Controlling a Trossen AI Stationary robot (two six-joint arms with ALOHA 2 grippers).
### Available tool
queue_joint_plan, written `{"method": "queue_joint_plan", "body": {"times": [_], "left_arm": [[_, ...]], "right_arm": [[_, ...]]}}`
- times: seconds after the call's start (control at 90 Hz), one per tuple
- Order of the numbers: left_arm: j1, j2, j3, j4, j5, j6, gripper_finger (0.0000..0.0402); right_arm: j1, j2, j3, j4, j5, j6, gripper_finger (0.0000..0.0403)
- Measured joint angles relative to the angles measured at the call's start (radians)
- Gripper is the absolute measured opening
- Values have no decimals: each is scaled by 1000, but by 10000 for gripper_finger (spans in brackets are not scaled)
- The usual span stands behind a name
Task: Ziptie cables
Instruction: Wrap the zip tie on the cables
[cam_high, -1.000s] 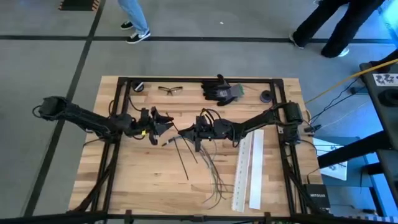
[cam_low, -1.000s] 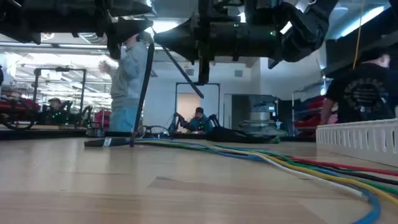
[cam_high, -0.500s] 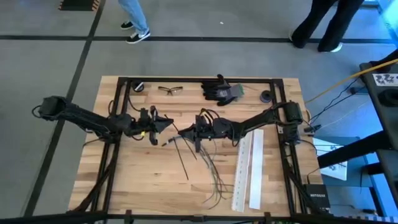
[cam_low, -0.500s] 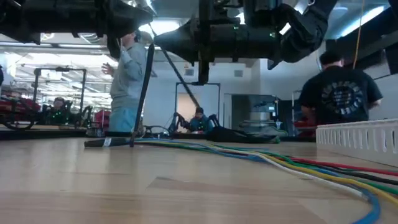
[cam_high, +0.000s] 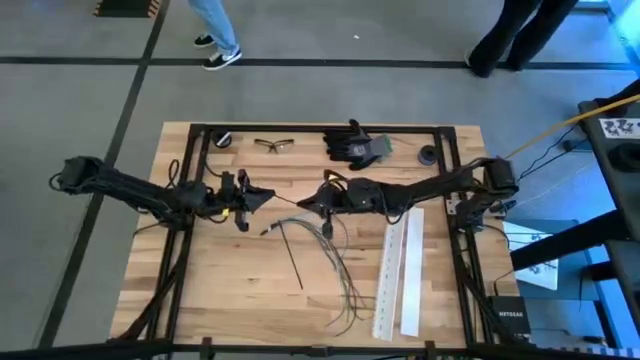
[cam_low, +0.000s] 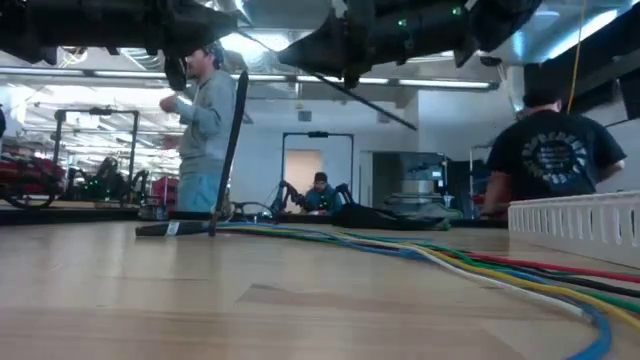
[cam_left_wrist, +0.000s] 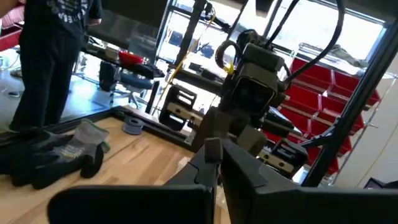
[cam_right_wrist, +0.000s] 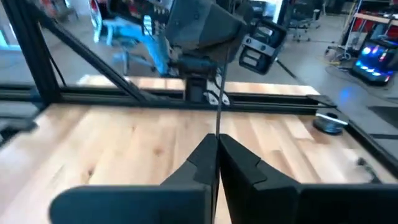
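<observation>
Left gripper (cam_high: 268, 193) and right gripper (cam_high: 306, 203) face each other above table centre, both pinched closed on thin black zip tie (cam_high: 286, 198) stretched between them; loose thin blue, green, yellow, white, red and black cables (cam_high: 335, 265) lie on light wooden table (cam_high: 230, 290), just near-right of grippers
</observation>
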Motion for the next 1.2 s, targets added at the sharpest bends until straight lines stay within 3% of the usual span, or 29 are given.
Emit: {"method": "queue_joint_plan", "body": {"times": [0.2,0.4,0.622,0.811,0.922,1.056,1.2], "left_arm": [[0,0,0,42,-15,27,0],[7,0,0,82,-25,56,0],[19,0,0,80,-28,56,0],[19,0,0,77,-27,56,0],[19,0,0,76,-21,48,0],[19,0,0,75,23,3,0],[19,0,0,58,50,-51,0]], "right_arm": [[1,22,4,0,-35,55,88],[16,90,89,-44,-175,43,150],[20,54,268,-465,-147,-148,158],[20,23,479,-947,3,-337,159],[20,22,531,-1113,84,-437,159],[20,24,427,-1096,99,-541,159],[35,26,204,-775,106,-650,159]]}}
